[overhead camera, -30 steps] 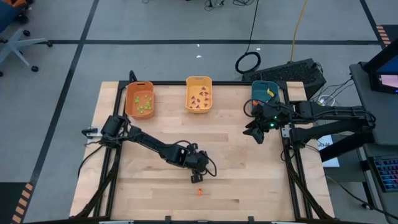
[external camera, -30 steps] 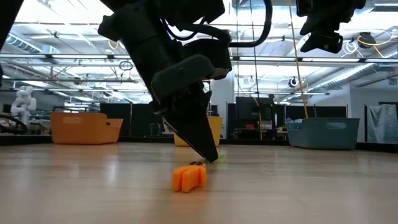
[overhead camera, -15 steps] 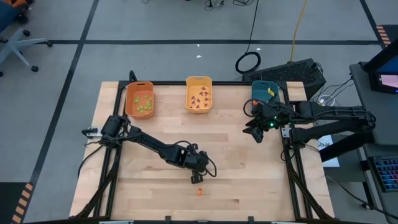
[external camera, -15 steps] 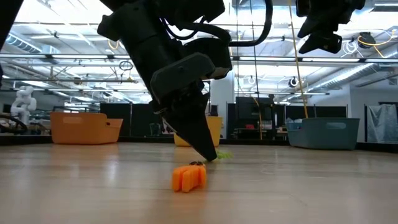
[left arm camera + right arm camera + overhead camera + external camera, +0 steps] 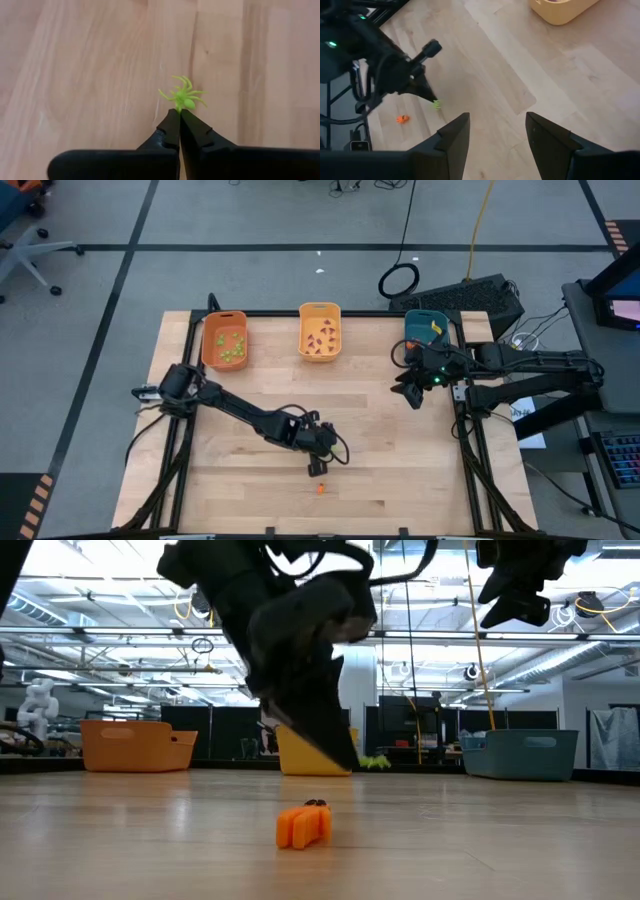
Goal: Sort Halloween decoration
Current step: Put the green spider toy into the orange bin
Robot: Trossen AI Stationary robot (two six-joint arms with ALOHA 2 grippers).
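I had the left tool (image 5: 179, 114) pinching the small light-green plastic spider (image 5: 183, 95) by its edge, lifted clear of the table (image 5: 400, 460) at lower centre. The low view alone showed that clearance. The right tool (image 5: 495, 125) hung spread at right.

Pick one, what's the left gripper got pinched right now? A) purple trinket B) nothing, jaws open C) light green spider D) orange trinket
C: in the left wrist view the left gripper is shut on the light green spider at its fingertips, and the low view shows it lifted off the table while the orange trinket lies loose on the wood.
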